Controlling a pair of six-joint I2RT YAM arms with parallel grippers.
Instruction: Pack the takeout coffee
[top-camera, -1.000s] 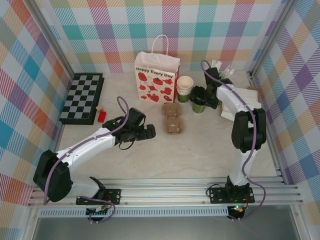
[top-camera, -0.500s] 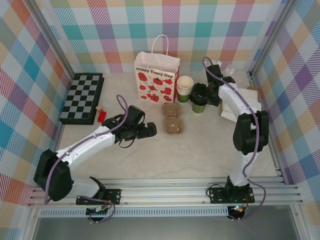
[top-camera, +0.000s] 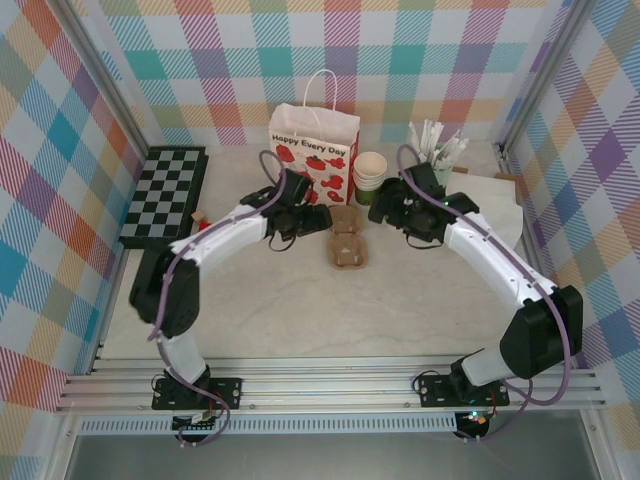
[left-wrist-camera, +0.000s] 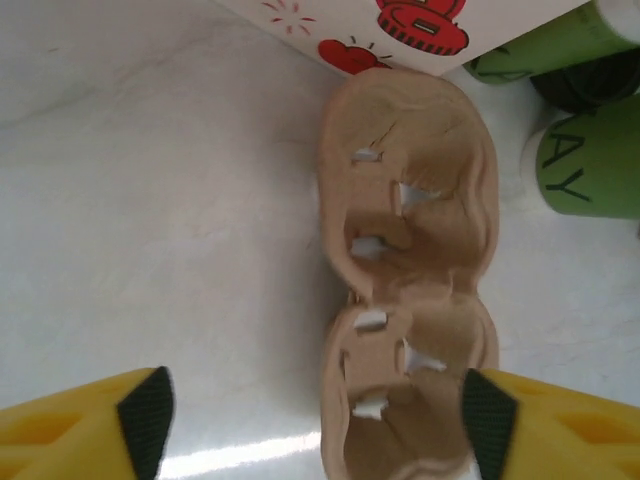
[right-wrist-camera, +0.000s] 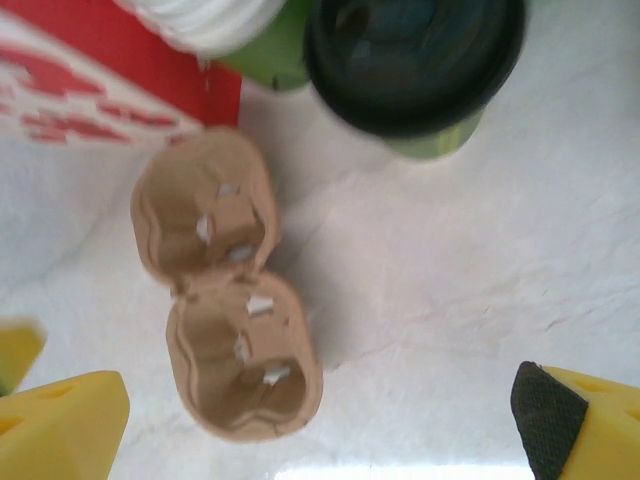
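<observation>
Now the left claw (left-wrist-camera: 315, 420) gapes empty above and just left of the brown pulp cup carrier (left-wrist-camera: 410, 250); the right claw (right-wrist-camera: 320, 410) gapes empty near the black-lidded green paper coffee cup (right-wrist-camera: 415, 60).

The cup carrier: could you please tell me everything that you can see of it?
The carrier is a tan moulded-pulp tray with two round wells joined end to end, each with small cut tabs through which the pale table shows. Both wells are empty. It lies flat on the table, one end close to the bag; whether they touch cannot be told.
</observation>
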